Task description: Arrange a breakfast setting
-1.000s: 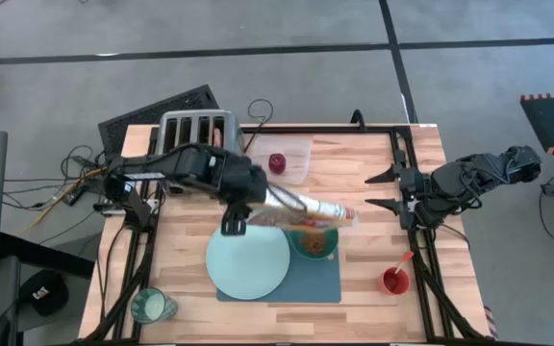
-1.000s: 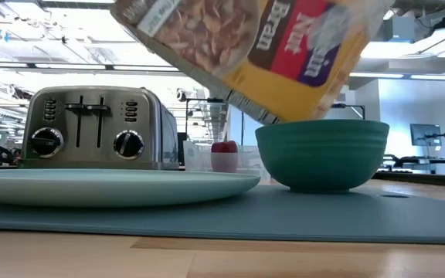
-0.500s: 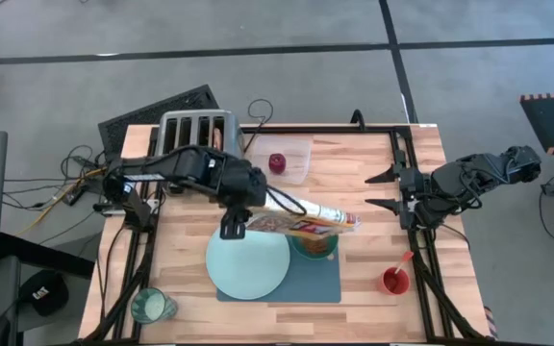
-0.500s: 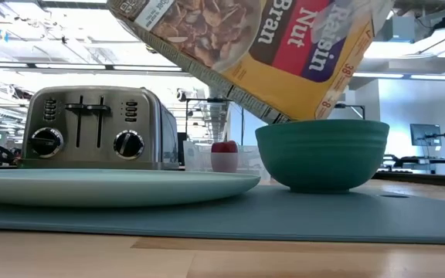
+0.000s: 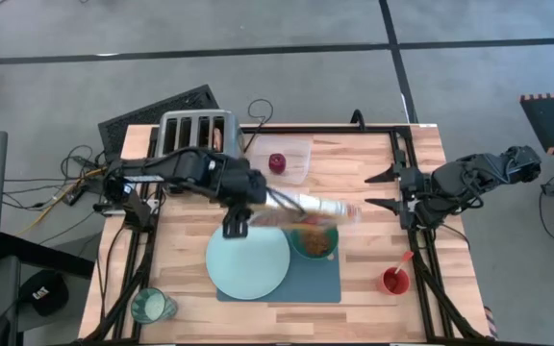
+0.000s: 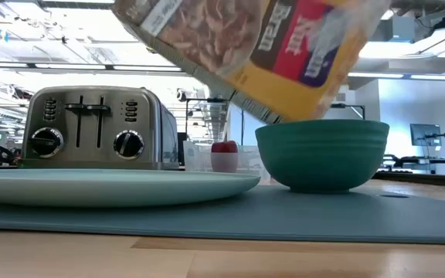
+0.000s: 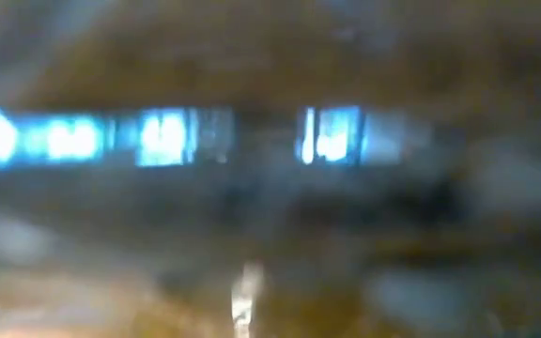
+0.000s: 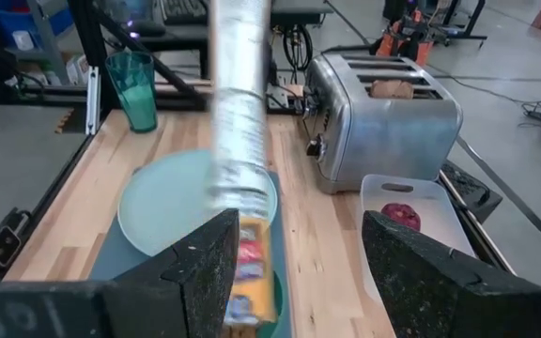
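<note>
My left gripper (image 5: 258, 200) is shut on a yellow cereal box (image 5: 308, 210), which is tipped over the green bowl (image 5: 314, 241). The low view shows the box (image 6: 261, 54) above the bowl (image 6: 323, 154). The bowl and the pale mint plate (image 5: 248, 265) rest on the slate-blue mat (image 5: 315, 284). Brown toast (image 8: 393, 89) sticks out of a toaster slot. The dark red fruit (image 5: 276, 162) lies in a clear tray. The red-handled spoon (image 5: 405, 259) leans in the red cup (image 5: 393, 282). My right gripper (image 5: 369, 190) is open and empty at the table's right edge. My left gripper holds the cereal box by its raised end (image 5: 275, 200), coming from the table's left. The gripper body hides how the fingers sit on it. The box is lifted clear and slants down, its lower end (image 6: 284, 116) just over the bowl's rim.
The chrome toaster (image 5: 197, 131) stands at the far left. A green glass (image 5: 150, 308) stands at the near left corner. The clear tray (image 5: 291, 161) sits beside the toaster. Bare wood lies between the mat and the right arm.
My left gripper has rocked the cereal box over the bowl: the box's lower end swung a little toward the near edge and back again, and it is blurred with motion now. The bowl, the plate and my right arm have kept still.
</note>
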Robot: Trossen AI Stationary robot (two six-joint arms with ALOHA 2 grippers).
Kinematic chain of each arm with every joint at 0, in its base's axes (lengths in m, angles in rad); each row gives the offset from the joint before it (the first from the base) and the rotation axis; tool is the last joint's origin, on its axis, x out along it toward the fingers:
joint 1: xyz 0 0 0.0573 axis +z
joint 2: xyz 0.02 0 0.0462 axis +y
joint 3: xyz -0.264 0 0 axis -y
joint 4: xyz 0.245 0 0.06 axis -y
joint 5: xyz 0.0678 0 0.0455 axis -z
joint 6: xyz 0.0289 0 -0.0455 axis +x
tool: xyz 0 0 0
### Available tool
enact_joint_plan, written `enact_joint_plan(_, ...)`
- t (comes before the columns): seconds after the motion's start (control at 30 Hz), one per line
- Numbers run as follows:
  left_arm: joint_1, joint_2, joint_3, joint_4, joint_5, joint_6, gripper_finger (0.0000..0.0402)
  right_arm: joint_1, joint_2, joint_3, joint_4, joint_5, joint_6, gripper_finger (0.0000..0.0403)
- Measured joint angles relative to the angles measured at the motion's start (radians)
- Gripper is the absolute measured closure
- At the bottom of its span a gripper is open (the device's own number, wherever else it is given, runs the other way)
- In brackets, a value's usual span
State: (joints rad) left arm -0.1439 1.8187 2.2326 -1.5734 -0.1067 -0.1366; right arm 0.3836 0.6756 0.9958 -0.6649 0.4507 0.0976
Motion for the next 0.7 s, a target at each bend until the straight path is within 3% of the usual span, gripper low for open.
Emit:
enact_joint_plan(0.13, -0.010, 0.000, 0.000, 0.004, -0.025, -0.005, 0.0257, 0.000, -0.002, 0.000, 0.023, 0.000, -0.016, 0.0148)
enact_joint_plan(0.23, -0.006, 0.000, 0.000, 0.004, 0.048, 0.010, 0.0257, 0.000, -0.003, 0.000, 0.026, 0.000, -0.019, 0.0148)
enact_joint_plan(0.37, -0.013, 0.000, 0.000, 0.003, -0.034, -0.002, 0.0257, 0.000, -0.003, 0.000, 0.026, 0.000, -0.019, 0.0148)
enact_joint_plan(0.5, -0.007, 0.000, 0.000, 0.002, 0.020, 0.003, 0.0257, 0.000, -0.003, 0.000, 0.026, 0.000, -0.020, 0.0148)
enact_joint_plan(0.6, -0.012, 0.000, 0.000, 0.003, -0.033, -0.020, 0.0257, 0.000, -0.003, 0.000, 0.026, 0.000, -0.019, 0.0148)
enact_joint_plan(0.7, -0.005, 0.000, 0.000, 0.003, -0.002, -0.016, 0.0257, 0.000, -0.003, 0.000, 0.026, 0.000, -0.019, 0.0148)
